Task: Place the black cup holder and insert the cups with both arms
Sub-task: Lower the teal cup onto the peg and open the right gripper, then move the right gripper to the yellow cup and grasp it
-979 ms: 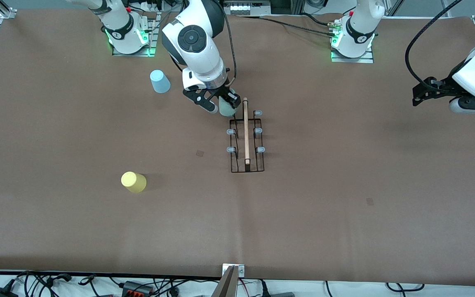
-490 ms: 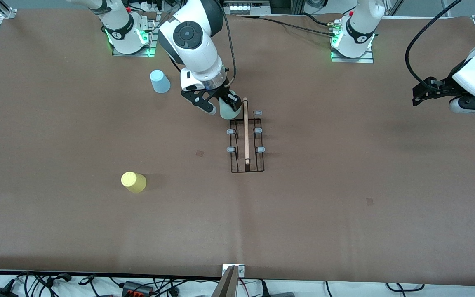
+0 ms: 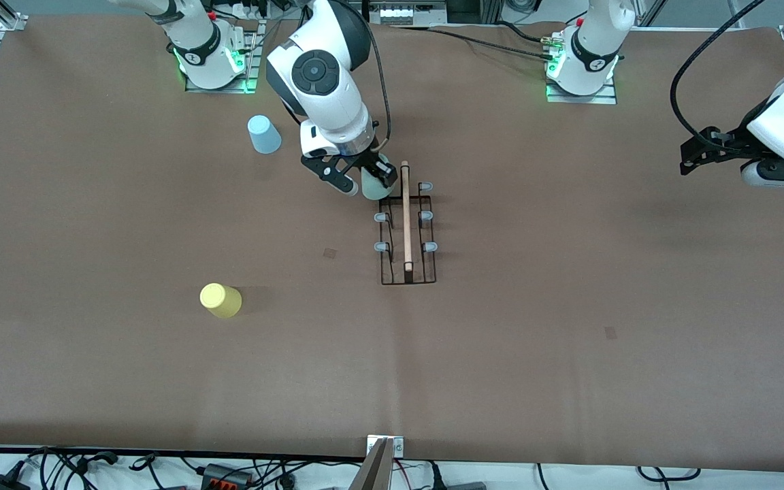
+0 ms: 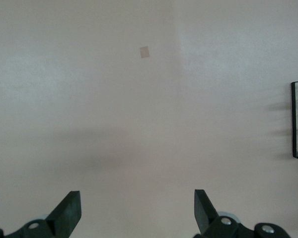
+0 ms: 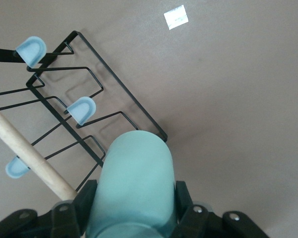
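Right wrist view shows the pale mint green plastic cup (image 5: 134, 183) clamped between my right gripper (image 3: 363, 181) fingers, which are closed tight on its sides — it hangs over the corner of the small black wire cup holder (image 3: 406, 231) with its light wooden rod handle (image 3: 405, 214), at the end of the rack farthest from the front camera. The light-blue-tipped prong (image 5: 81, 110) on the row toward the right arm's end of the table is just beside the cup. I judge the step in hand is seating this cup over a prong. To do it well I should centre the cup over one prong, keep clear of the wooden rod, lower straight down and release only once the cup has settled — a skewed descent could nudge the light rack.

My left gripper (image 3: 695, 153) waits over bare brown table (image 3: 569, 354) at the left arm's end, its fingers (image 4: 67, 214) spread wide and holding nothing. The light blue plastic cup (image 3: 264, 134) and yellow plastic cup (image 3: 220, 300) sit toward the right arm's end, well apart, not yet inserted.
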Robot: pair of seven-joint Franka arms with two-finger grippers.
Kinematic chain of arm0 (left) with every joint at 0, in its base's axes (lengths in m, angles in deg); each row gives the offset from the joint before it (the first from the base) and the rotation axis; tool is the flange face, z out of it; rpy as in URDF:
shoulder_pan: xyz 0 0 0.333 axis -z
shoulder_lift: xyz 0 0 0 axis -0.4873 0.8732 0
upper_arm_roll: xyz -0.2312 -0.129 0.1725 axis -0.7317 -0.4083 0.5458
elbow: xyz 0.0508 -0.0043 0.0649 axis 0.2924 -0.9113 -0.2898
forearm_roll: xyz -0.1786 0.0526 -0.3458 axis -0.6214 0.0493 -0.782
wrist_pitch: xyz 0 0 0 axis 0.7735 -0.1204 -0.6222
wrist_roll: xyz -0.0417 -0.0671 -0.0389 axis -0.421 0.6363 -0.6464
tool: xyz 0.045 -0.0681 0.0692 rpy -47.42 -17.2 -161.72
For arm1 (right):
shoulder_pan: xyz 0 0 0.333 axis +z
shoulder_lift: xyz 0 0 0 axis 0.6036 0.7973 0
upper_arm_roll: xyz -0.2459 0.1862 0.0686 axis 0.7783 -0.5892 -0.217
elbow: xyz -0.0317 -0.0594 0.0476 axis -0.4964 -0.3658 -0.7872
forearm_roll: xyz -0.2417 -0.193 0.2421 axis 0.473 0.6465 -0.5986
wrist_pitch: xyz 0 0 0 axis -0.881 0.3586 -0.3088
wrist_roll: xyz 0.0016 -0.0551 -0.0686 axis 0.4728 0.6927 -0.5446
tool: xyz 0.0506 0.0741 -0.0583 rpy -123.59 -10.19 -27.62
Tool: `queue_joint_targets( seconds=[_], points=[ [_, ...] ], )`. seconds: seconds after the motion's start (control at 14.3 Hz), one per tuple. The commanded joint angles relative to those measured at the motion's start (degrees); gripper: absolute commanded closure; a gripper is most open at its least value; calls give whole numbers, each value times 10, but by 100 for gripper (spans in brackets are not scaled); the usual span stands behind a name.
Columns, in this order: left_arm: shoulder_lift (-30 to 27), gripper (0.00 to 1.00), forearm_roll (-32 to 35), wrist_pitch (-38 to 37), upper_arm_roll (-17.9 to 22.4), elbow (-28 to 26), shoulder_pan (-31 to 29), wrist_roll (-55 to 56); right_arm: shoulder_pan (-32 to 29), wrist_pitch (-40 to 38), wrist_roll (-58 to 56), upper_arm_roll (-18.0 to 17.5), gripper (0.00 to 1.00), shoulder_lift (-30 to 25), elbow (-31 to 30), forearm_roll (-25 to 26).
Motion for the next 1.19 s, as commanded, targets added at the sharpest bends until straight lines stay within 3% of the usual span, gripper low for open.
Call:
queue_joint_targets(
  seconds=[0.0, 0.14, 0.21, 0.28, 0.49, 0.63, 0.84, 0.98, 1.12],
  points=[
    [0, 0, -11, -4, 6, 6, 3, 1, 1, 18, 10, -3, 67, 8, -2, 8],
    [0, 0, -11, -5, 6, 6, 3, 1, 3, 22, 11, -3, 66, 14, -1, 8],
    [1, 0, -11, -5, 6, 6, 3, 1, 3, 25, 10, -3, 50, 19, -1, 8],
    [1, 0, -11, -6, 6, 6, 3, 1, 3, 25, 5, -3, 1, 22, -2, 8],
    [1, 0, -11, -6, 6, 6, 3, 1, -14, 12, -61, -3, 0, 13, -2, 7],
    [1, 0, -11, -6, 6, 6, 3, 1, -45, -48, -114, -3, 0, -22, -2, 6],
    [1, 0, -11, -6, 6, 6, 3, 1, -142, -131, -343, -2, 0, -73, -17, 8],
    [1, 0, -11, -7, 6, 6, 3, 1, -210, -135, -473, -2, 0, -75, -23, 11],
    [1, 0, -17, -13, 7, 7, 3, 0, -275, -128, -593, -2, 0, -69, -32, 51]
  ],
)
